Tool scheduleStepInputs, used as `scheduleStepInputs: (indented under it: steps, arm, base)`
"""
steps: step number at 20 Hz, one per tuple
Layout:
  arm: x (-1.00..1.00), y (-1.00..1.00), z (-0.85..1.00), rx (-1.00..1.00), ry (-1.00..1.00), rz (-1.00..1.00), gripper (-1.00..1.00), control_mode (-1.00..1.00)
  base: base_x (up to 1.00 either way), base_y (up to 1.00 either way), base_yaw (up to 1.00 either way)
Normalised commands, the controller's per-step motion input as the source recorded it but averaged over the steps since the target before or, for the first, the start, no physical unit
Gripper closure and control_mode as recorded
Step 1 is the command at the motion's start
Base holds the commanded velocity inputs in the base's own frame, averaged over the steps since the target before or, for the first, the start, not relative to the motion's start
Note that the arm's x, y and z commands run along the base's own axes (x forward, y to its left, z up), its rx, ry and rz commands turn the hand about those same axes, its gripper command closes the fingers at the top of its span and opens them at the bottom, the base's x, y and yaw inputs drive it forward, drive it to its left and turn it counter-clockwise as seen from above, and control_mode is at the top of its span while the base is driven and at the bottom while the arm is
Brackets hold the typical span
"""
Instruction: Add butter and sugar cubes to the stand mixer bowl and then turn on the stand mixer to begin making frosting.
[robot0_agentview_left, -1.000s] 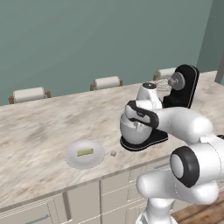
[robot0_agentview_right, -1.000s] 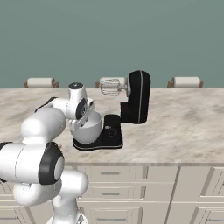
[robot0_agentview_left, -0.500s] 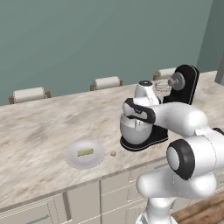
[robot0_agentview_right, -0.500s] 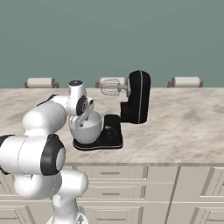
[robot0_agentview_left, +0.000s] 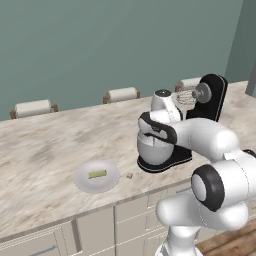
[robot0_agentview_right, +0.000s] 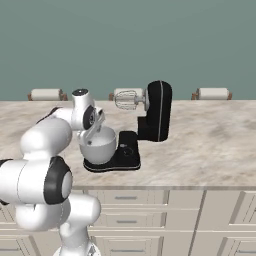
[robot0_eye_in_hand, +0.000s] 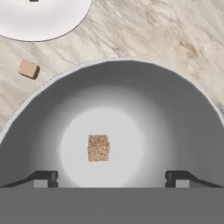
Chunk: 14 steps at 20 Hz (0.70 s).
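Already one sugar cube (robot0_eye_in_hand: 98, 148) lies in the stand mixer bowl (robot0_eye_in_hand: 175, 109); the gripper (robot0_eye_in_hand: 111, 177) hovers above, fingers apart. Butter (robot0_agentview_left: 97, 174) waits on the plate (robot0_agentview_left: 85, 184), lower left; mixer not started, I judge.

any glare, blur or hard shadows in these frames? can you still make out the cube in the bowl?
Hand view: sharp, bright patch on the stand mixer bowl floor, walls darker; sugar cube clear. Left base view: flat even light, butter small but legible. Right base view: stand mixer black, little glare.
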Motion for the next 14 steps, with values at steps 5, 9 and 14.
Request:
scheduleStepInputs:
  steps: [5, 9, 14]
  arm:
    - [-0.24, 0.24, 0.36, -0.1, -0.24, 0.12, -1.0, -1.0]
    - [-0.09, 0.25, 0.43, -0.15, -0.1, 0.14, -1.0, -1.0]
    - [-0.07, 0.27, 0.44, -0.17, 0.04, 0.16, -1.0, -1.0]
  base:
    - [0.0, 0.0, 0.0]
    - [0.0, 0.0, 0.0]
    - [0.0, 0.0, 0.0]
